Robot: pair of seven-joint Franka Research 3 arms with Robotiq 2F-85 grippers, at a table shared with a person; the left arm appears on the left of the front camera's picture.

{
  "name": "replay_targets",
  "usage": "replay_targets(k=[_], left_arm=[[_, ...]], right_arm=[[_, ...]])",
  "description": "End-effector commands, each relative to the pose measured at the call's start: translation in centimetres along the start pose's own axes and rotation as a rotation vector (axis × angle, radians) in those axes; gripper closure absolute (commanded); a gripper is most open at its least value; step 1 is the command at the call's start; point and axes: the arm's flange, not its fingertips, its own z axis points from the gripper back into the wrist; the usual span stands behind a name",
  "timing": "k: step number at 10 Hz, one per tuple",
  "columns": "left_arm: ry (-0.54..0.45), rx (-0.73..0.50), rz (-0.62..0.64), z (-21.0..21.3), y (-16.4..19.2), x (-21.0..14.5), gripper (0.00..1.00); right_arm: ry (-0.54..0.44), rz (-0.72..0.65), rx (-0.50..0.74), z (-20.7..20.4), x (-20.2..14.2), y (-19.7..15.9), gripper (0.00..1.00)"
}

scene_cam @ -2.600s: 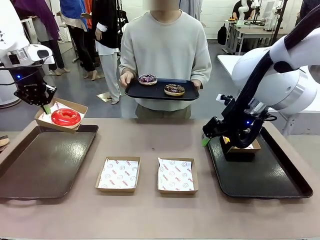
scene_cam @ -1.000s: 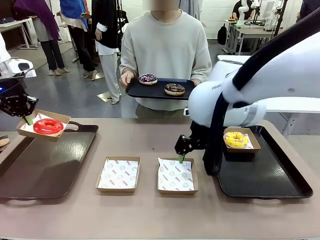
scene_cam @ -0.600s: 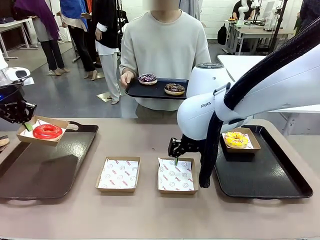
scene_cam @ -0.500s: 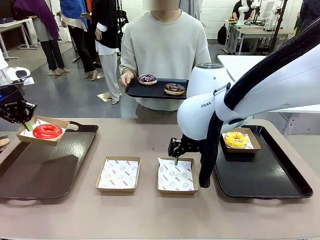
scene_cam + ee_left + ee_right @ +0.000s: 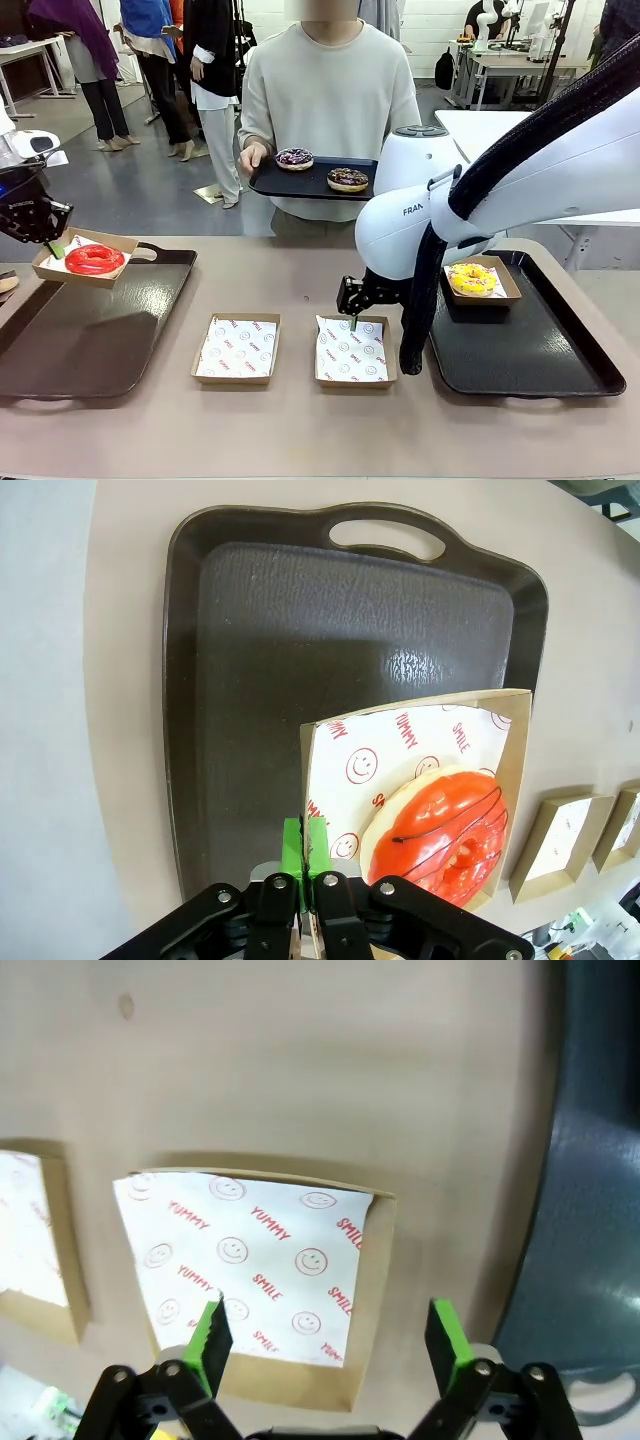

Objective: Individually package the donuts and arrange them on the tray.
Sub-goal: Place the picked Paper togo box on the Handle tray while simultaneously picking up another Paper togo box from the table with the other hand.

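Close to you, two empty boxes sit side by side on the table. Your right gripper (image 5: 352, 308) hangs just over the right empty box (image 5: 351, 352). Its fingers are wide apart and hold nothing. It looks ready to take that box by its edge, so a donut can go in. The left empty box (image 5: 236, 347) waits beside it.

A bit farther off, your left gripper (image 5: 45, 240) is pinched tight on the edge of the box (image 5: 120, 245) with the red donut (image 5: 95, 259) inside. It holds the box up in the air over the far end of the left tray (image 5: 100, 330), likely to set it down there. Go slowly so the donut does not slide.

On the right tray (image 5: 540, 360), the yellow donut (image 5: 472, 279) sits in its own box, already packed.

Farthest away, the person (image 5: 330, 100) holds a small tray (image 5: 318, 180) with the purple donut (image 5: 295, 158) and the chocolate donut (image 5: 349, 179). These two have no boxes yet.
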Motion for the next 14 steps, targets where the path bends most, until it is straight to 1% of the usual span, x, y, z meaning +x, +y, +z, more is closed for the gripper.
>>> replay_targets(k=[1,4,6,9,12,14], left_arm=[[0.0,0.026,0.006,-0.2,-0.7,0.2,0.98],[-0.022,0.133,-0.018,-0.7,-2.0,0.2,0.98],[-0.034,0.167,0.001,-0.8,-2.6,0.6,0.98],[-0.023,0.14,0.025,-1.7,-2.5,1.5,0.98],[-0.026,0.134,0.039,-2.4,-2.4,2.4,0.98],[-0.026,0.133,0.052,-3.0,-2.2,3.2,0.98]], right_arm=[[-0.055,-0.154,-0.024,-0.6,-0.5,-1.2,0.0],[-0.046,-0.18,0.014,-0.8,-1.4,-2.6,0.0],[-0.023,-0.179,0.02,-1.4,-1.5,-2.7,0.0],[0.002,-0.185,-0.005,-2.1,-1.9,-2.2,0.0],[0.035,-0.201,0.009,-3.2,-1.8,-2.3,0.0],[0.046,-0.188,0.011,-3.7,-1.8,-1.9,0.0]])
